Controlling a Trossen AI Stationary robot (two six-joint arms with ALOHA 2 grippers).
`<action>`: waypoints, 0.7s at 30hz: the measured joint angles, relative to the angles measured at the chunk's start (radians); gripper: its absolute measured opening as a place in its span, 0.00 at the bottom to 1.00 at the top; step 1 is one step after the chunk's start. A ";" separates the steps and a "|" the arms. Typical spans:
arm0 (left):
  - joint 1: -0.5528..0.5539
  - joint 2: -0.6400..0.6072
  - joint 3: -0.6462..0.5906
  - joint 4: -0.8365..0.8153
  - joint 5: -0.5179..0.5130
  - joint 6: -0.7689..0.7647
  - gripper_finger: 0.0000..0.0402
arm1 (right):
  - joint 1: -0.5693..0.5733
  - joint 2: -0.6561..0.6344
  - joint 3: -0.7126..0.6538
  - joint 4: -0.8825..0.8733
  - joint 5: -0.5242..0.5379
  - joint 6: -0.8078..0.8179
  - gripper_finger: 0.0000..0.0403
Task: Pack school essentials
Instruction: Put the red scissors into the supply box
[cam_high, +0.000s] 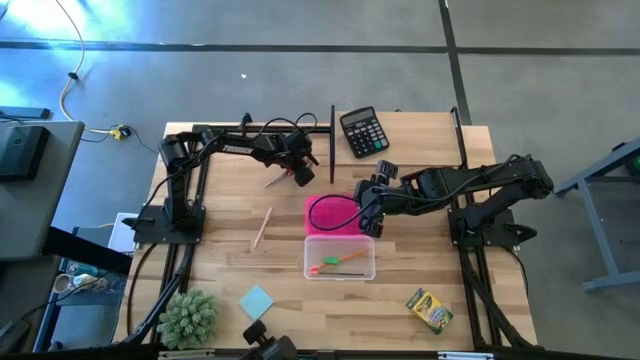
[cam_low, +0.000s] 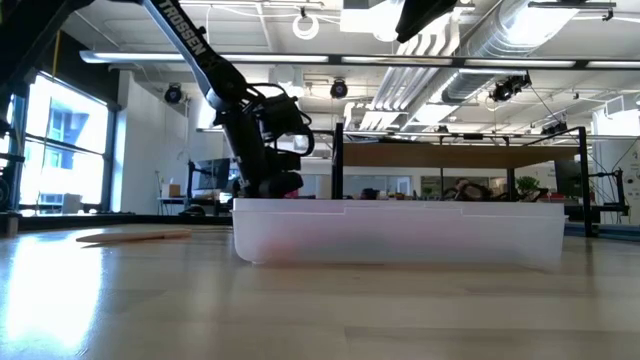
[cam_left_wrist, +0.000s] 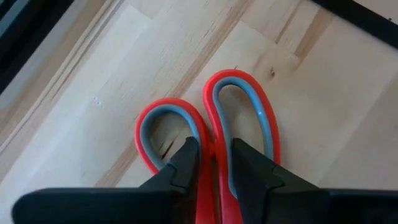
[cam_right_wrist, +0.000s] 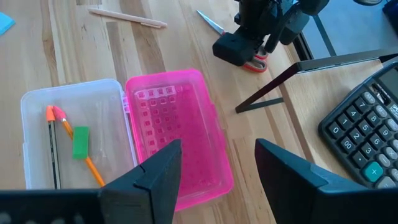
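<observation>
The red-handled scissors with grey-lined loops (cam_left_wrist: 211, 124) are seen between the still-open fingers of the left gripper (cam_left_wrist: 212, 168) on the far part of the pale wooden table (cam_high: 230, 190), the blades lying on the boards toward the left arm's side. The fingers are about to close on the red shank just below the two loops. The right gripper (cam_right_wrist: 217, 168) is held with its fingers half open and nothing between them, above the pink plastic lid (cam_right_wrist: 180, 137) that lies flat and open beside the clear plastic case (cam_high: 340, 258). Inside the case are shown an orange pencil (cam_right_wrist: 78, 146), a small green eraser (cam_right_wrist: 80, 142) and a dark thin pencil (cam_right_wrist: 52, 149). A pale wooden stick (cam_high: 262, 227) is left on the boards left of the case. A light blue square notepad (cam_high: 256, 301) and a yellow-green crayon box (cam_high: 429, 309) are seen near the table's front edge, well apart. A black calculator (cam_high: 362, 131) and a fuzzy green plant (cam_high: 188, 316) are also on the table.
</observation>
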 joint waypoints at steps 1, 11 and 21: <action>-0.002 -0.004 0.000 0.000 0.000 0.002 0.15 | 0.000 0.000 0.000 0.000 0.000 0.000 0.48; -0.056 -0.110 -0.005 -0.089 0.005 0.012 0.03 | 0.000 0.000 0.000 0.000 0.000 0.000 0.48; -0.103 -0.137 -0.003 -0.108 0.000 0.021 0.02 | 0.000 0.000 0.000 -0.001 0.000 0.003 0.48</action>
